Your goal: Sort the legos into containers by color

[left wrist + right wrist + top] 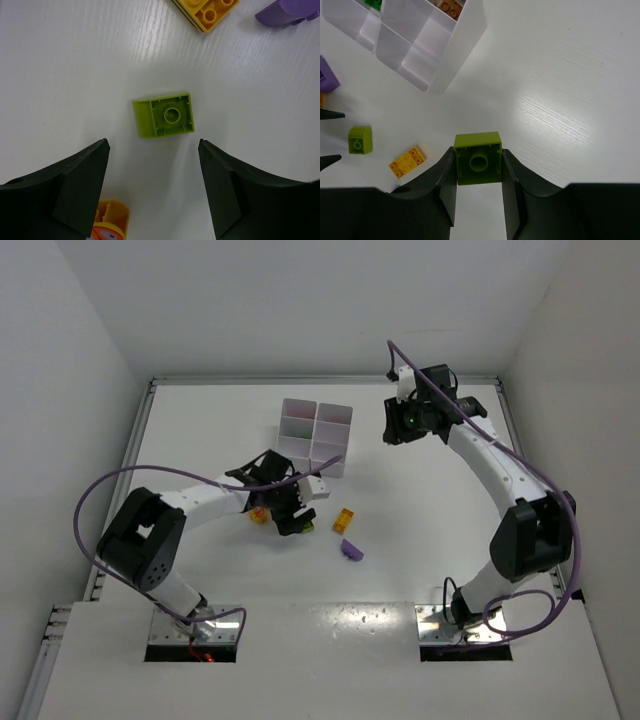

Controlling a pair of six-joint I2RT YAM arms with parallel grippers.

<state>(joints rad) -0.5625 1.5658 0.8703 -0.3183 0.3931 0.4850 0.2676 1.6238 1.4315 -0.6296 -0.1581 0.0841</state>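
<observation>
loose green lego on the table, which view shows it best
Left wrist: the lego sits large mid-frame, just ahead of the open left gripper. Right wrist shows it small at far left; top view mostly hides it under that gripper.

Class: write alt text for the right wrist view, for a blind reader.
The right pincer grips a lime green brick above a white table. A white compartment tray stands upper left; a yellow brick lies lower left.

A white desk (200, 440) with a faint streaked grain and a soft sheen carries everything. Plain white panels stand along its edges: a left wall (60, 390), a back wall (300, 310) and a right wall (585, 360). A pale metal rail (133, 450) runs along the desk's left edge. A white board (330, 670) covers the near edge.
</observation>
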